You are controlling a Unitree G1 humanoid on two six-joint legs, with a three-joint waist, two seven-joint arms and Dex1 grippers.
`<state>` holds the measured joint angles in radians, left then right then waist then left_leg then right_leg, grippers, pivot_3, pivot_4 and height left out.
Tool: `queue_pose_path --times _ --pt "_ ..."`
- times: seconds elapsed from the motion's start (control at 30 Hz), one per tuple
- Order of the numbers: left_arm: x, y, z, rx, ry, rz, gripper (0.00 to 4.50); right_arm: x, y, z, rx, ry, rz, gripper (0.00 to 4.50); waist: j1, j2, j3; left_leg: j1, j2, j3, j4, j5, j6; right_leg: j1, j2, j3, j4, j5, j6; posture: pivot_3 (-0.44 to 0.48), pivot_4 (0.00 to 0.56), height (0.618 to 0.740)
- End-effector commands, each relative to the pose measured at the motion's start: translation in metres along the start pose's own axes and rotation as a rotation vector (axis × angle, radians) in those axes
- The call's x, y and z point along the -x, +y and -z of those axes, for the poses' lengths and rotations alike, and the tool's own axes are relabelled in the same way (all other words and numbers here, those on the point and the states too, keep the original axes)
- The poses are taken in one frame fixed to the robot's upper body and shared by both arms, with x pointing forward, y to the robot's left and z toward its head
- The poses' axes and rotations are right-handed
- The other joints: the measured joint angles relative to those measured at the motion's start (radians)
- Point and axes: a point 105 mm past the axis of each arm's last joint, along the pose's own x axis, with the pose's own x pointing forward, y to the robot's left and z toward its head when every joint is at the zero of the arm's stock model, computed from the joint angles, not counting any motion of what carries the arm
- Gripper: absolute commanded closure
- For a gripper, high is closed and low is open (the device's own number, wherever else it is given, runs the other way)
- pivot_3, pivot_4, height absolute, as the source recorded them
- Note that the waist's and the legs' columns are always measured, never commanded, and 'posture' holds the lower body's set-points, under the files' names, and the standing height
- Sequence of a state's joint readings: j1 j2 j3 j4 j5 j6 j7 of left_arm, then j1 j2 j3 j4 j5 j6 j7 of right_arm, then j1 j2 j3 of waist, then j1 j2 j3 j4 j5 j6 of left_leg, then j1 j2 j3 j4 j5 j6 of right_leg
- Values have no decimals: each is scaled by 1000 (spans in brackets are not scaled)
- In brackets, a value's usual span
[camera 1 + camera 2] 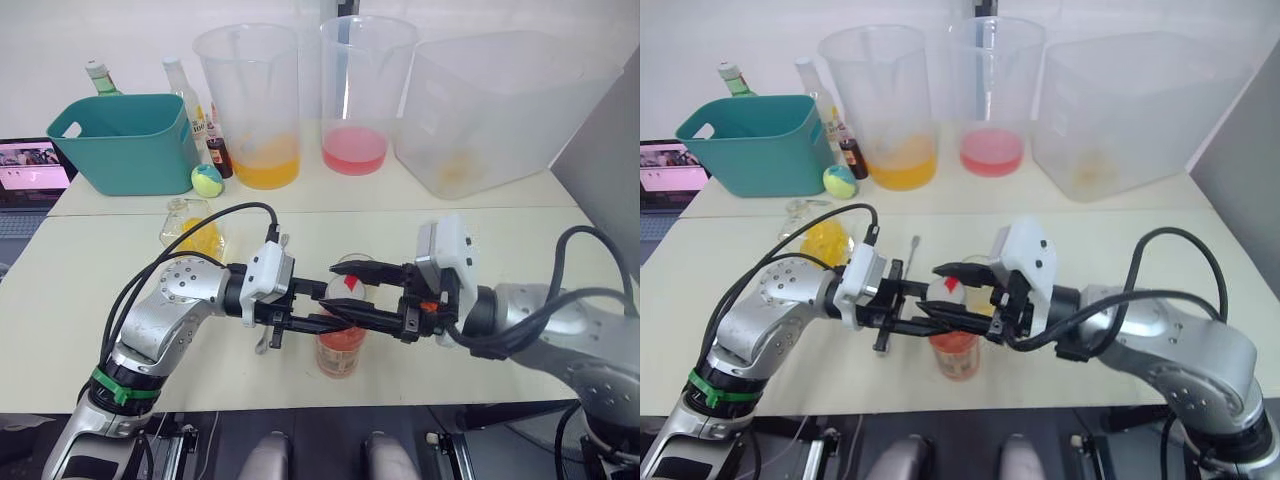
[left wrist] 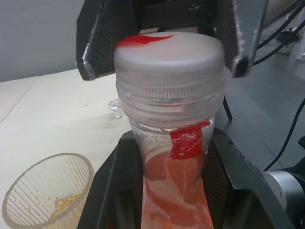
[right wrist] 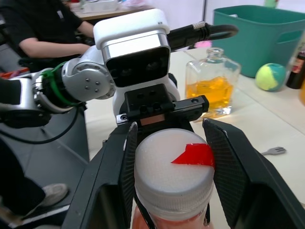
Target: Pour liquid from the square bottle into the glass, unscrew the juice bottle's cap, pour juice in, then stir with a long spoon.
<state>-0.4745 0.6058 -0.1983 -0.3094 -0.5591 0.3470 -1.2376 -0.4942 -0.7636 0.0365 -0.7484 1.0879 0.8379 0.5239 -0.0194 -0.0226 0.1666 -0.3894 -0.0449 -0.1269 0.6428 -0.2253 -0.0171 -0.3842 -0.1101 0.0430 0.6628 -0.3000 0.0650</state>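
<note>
Both arms reach inward, level over the surface (image 1: 90, 290): left gripper (image 1: 318, 318) clamps the juice bottle (image 1: 341, 345); right gripper (image 1: 372, 295) jaws straddle its cap (image 3: 172, 166), slightly apart.

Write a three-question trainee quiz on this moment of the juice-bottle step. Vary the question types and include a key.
1. True or false: the juice bottle's cap is already off the juice bottle.
2. Which hand grips the bottle's body below the cap? A) left hand B) right hand C) neither
3. Fill in: the square bottle, standing on the table, holds ____ liquid.

Key: 1 false, the cap sits on the neck with the right hand's fingers on either side of it. 2 A. 3 yellow.
</note>
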Motion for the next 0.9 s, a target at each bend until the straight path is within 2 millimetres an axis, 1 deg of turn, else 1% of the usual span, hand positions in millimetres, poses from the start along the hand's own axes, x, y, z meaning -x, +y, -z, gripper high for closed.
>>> queue_pose_path --times 0.03,0.1,0.17,0.2,0.27,0.33,0.53,0.67,0.73,0.8,0.9 --pt "-7 -3 7 15 40 38 3300 -7 -2 18 -39 56 -238 2804 -1 0 0 1 0 0 0 0 0 1 0 0 0 0 0 0 150 738" --pt "-8 -2 6 9 39 39 3300 -8 -1 25 -60 89 -399 2804 -2 0 0 1 1 1 0 0 0 1 1 0 0 0 0 0 150 738" --pt "-9 0 5 1 35 38 3300 -10 -6 30 -55 123 -481 2804 -3 0 0 2 2 1 0 0 0 2 2 0 -1 0 0 0 150 738" --pt "-9 0 5 0 34 36 3300 -8 -3 31 -41 150 -568 2804 -3 0 0 3 2 1 0 0 0 2 2 0 0 0 0 0 150 738" --pt "-8 0 4 -1 32 32 3300 -2 3 27 -41 169 -745 2804 2 1 -1 3 2 1 0 0 0 4 2 0 -1 0 0 0 150 738" --pt "-8 0 4 0 32 29 3300 -2 0 20 -27 162 -835 2804 4 1 -1 4 2 0 0 0 0 5 2 0 -1 0 0 0 150 738" --pt "-8 -3 4 -1 31 28 3300 -4 -6 12 27 191 -892 2804 7 1 -1 0 1 -2 0 0 0 1 1 -1 -1 0 0 0 150 738" --pt "-7 -5 4 -1 31 23 3300 -5 -11 3 68 155 -864 2804 7 1 -1 -1 0 -1 0 0 0 -1 -1 -1 -1 0 0 0 150 738" --pt "-8 -5 4 -2 29 20 3300 -7 -16 -1 95 130 -816 2804 6 1 -1 -1 0 -1 0 0 0 -1 -1 -1 -1 0 0 0 150 738" --pt "-8 -6 3 -4 25 16 3300 -5 -20 -9 121 119 -739 1769 6 1 -1 -1 0 -1 0 0 0 -1 -1 -1 -1 0 0 0 150 738" --pt "-8 -8 3 -6 23 15 3300 4 -19 -39 172 13 -613 773 7 1 0 -3 0 -1 0 0 -1 -4 -1 0 0 0 0 0 150 738"
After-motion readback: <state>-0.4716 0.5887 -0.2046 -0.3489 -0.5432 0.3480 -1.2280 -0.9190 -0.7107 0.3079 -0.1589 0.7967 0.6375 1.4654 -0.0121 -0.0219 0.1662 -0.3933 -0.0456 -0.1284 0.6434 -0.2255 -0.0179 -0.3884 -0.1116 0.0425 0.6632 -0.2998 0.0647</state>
